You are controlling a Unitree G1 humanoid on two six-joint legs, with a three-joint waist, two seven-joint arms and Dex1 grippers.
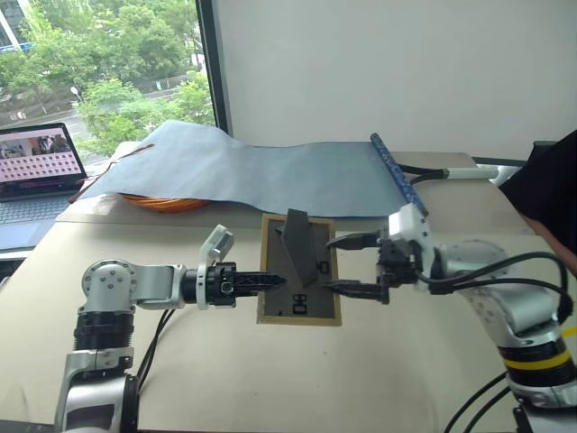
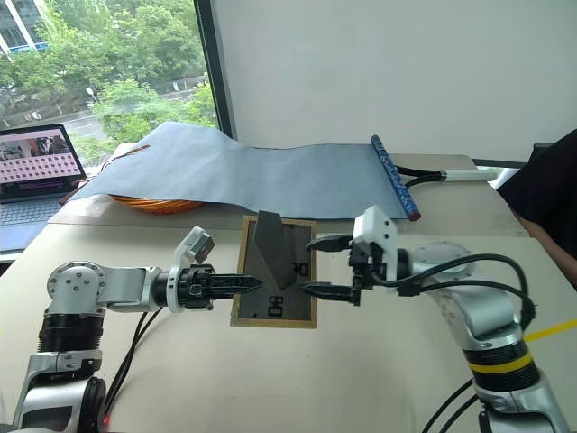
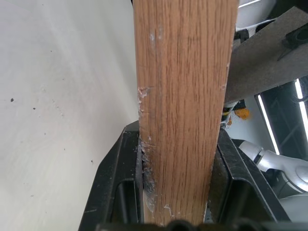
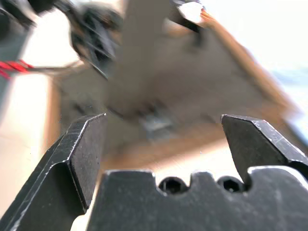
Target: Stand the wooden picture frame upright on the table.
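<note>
Wooden picture frame (image 1: pixel 300 271) sits between the two arms at the middle of the worktop (image 1: pixel 270 379), dark grey back panel toward the camera, black digits showing near its lower edge, and the easel leg (image 1: pixel 298 248) swung out and rising from the back. Left gripper (image 1: pixel 270 280) comes in level from the left and its jaws are clamped on the frame's left wooden edge; the left wrist view has the light-wood bar pinched tight between both black fingers (image 3: pixel 118 187). Right gripper (image 1: pixel 356 264) hangs just beside the frame's right edge, jaws spread wide, one finger high and one low, gripping nothing. Behind the frame lies a long blue-grey fabric sheet (image 1: pixel 261 171) over something orange (image 1: pixel 167 203). A laptop (image 1: pixel 36 167) stands at far left. At the right edge, a person's dark sleeve (image 1: pixel 550 194).
</note>
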